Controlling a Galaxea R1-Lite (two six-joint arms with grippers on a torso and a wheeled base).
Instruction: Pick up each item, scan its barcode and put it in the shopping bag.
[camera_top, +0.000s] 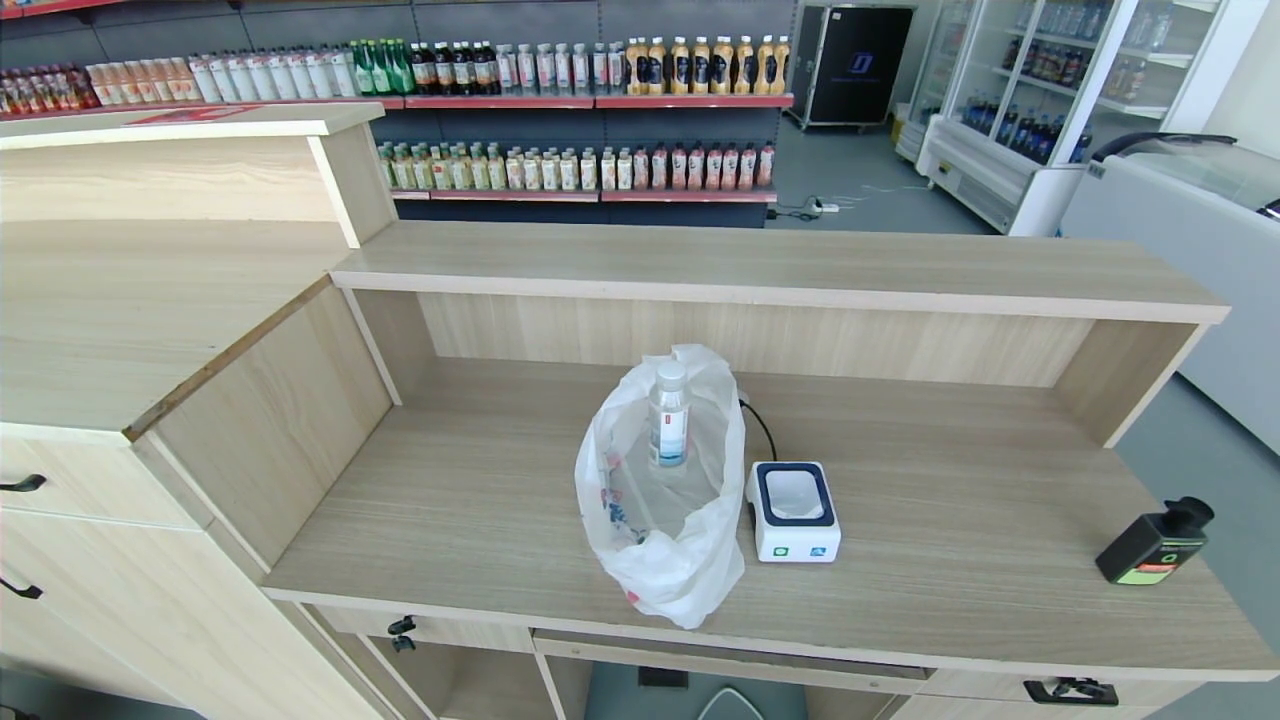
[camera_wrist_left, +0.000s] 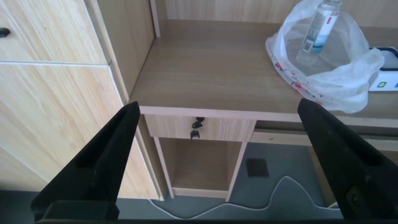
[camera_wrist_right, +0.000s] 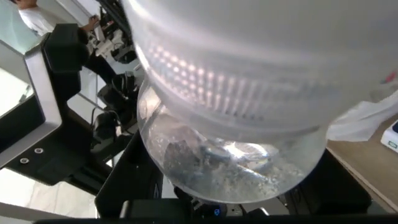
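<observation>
**Clear bottle (camera_wrist_right: 249, 74) in grip, scan judged pending**

Clear bottle is pressed close to the right wrist camera, ribbed wall across the upper frame, rounded base at lower centre. No surface is seen under it and dark shapes flank the base. The right gripper (camera_wrist_right: 230, 174) is therefore judged to be clamped on it, off the counter (camera_wrist_right: 367, 177) edge seen at lower right.

Head view: the shopping bag (camera_top: 610, 470) is noted at frame centre, mouth spread open upward, presumably so items can be lowered in from above. One water bottle (camera_top: 668, 425) stands upright inside, toward the back. The scanner (camera_top: 793, 510) is set just beside the bag, on its right in the frame, window up. An item can thus be passed over it and then taken the short way into the bag. A black bottle (camera_top: 1152, 545) is noted at far right, near the front edge and well apart from the bag; not yet bagged.

Left wrist view: the left gripper (camera_wrist_left: 217, 109) is held off the counter front. Its jaws are wide apart with nothing between them, and the bag is at upper right. It is judged to be parked out of the scanning path.
</observation>
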